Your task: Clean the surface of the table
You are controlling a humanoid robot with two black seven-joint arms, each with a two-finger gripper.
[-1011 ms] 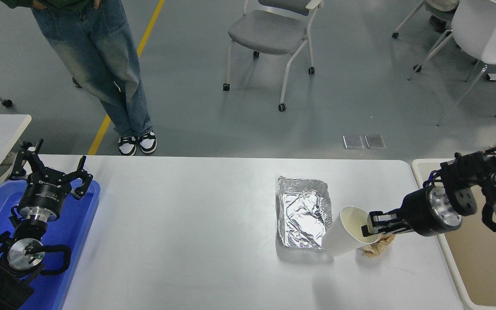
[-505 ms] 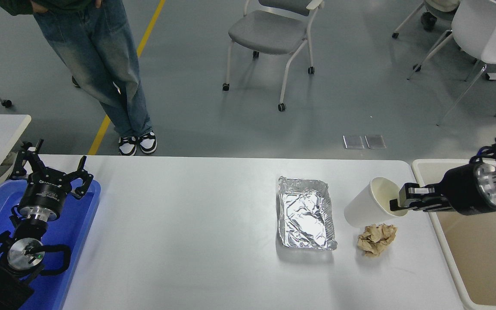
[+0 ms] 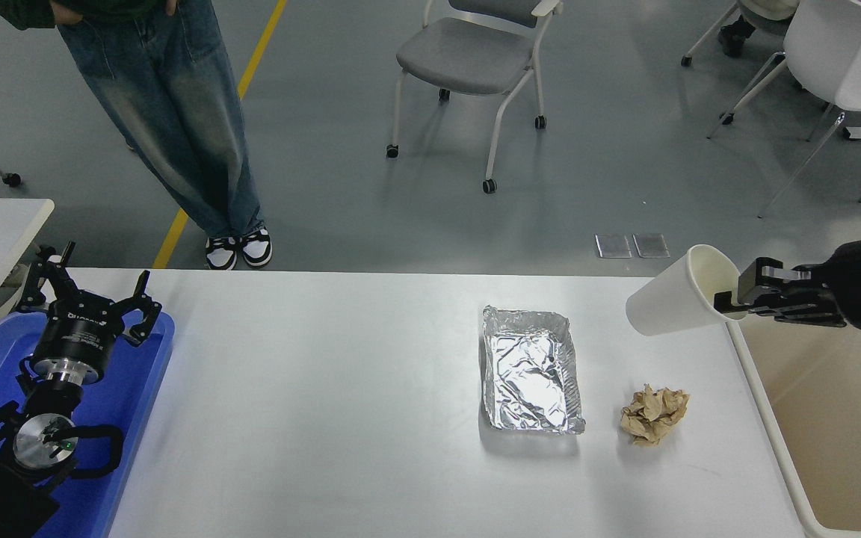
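Right end effector (image 3: 729,297) has its fingers pinched on the rim of the white paper cup (image 3: 670,305), and you've got that cup tipped on its side in the air above the tabletop's far right corner. Your tabletop (image 3: 326,403) spreads wide and white below, carrying a foil tray (image 3: 529,369) right of centre and a crumpled brown paper ball (image 3: 654,415) just beside it. Beige bin (image 3: 841,418) sits off the right edge. Left end effector (image 3: 88,293) is parked over the blue tray (image 3: 128,418), fingers spread wide, holding nothing.
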